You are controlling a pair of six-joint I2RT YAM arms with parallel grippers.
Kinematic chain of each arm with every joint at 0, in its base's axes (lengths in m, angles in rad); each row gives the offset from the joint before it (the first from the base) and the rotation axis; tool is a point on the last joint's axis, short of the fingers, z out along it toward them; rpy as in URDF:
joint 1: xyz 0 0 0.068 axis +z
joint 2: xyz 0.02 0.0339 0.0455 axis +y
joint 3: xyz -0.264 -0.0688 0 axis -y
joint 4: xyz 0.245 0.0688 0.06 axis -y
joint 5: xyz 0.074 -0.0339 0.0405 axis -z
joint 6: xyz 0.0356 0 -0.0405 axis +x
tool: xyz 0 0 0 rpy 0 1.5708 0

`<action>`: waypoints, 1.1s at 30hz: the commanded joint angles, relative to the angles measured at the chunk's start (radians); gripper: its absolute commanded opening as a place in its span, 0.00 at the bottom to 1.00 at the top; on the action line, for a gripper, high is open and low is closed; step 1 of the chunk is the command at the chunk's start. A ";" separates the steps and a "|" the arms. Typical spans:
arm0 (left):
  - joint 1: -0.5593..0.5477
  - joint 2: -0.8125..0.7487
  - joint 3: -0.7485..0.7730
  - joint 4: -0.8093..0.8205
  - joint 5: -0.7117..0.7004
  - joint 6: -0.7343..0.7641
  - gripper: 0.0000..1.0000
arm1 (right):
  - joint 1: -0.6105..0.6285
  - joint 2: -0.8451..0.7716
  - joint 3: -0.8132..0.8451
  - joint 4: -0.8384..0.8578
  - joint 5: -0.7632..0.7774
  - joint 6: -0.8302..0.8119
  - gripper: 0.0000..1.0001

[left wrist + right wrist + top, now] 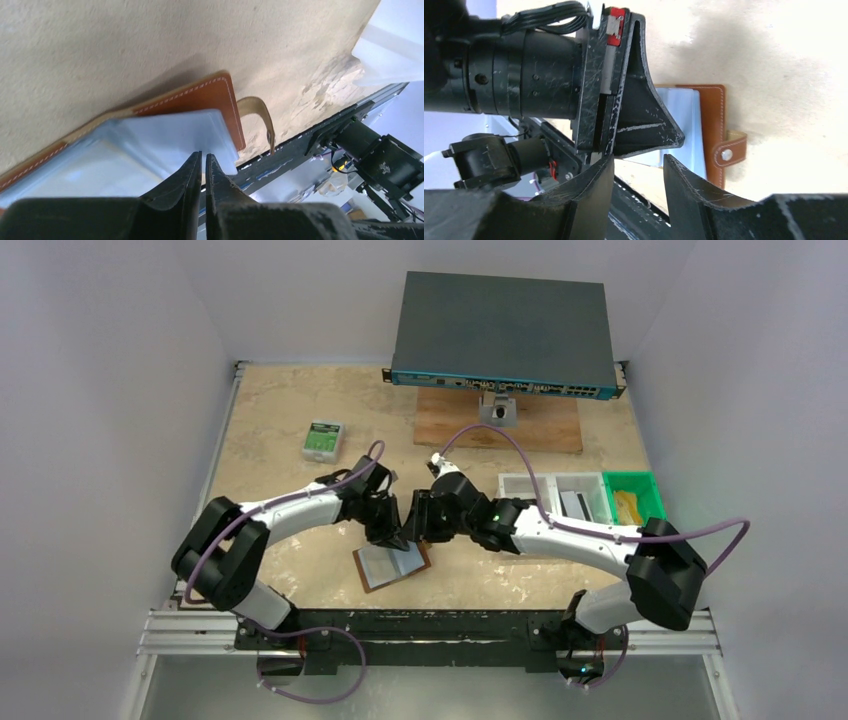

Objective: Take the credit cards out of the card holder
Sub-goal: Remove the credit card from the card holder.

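Well, you are looking down on a beige, mottled table (280,430) boxed in by plain white walls (100,340). A grey network switch (505,335) is sitting on a wooden board (545,425) at the far edge, with a small green-and-white box (323,439) to the left and white and green bins (520,480) to the right. The card holder (392,565) is lying open near the front edge, mid-table. Your left pincer (203,157) is hanging right over its pale grey-blue pocket, jaws pressed almost together with only a thin slit showing. Your right pincer (639,165) is hovering just beside it, jaws partly apart and gripping nothing. The holder is showing smooth brown leather with white stitching, and a curved snap tab (729,152) is sticking out past its edge.
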 commanded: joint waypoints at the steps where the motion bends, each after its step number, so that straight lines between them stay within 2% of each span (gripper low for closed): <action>1: -0.023 0.089 0.069 0.054 0.024 -0.028 0.07 | -0.001 -0.043 -0.032 -0.056 0.088 -0.018 0.41; 6: -0.034 0.147 0.103 0.046 0.021 -0.017 0.09 | 0.003 -0.040 -0.050 -0.057 0.097 -0.031 0.40; 10: -0.034 0.135 0.109 0.010 0.001 0.006 0.11 | 0.014 -0.023 -0.041 -0.051 0.095 -0.044 0.40; 25: 0.005 -0.041 0.072 -0.116 -0.083 0.055 0.13 | 0.157 0.192 0.115 -0.035 0.117 -0.085 0.39; 33: 0.106 -0.153 0.013 -0.179 -0.106 0.093 0.13 | 0.197 0.340 0.257 -0.159 0.234 -0.131 0.39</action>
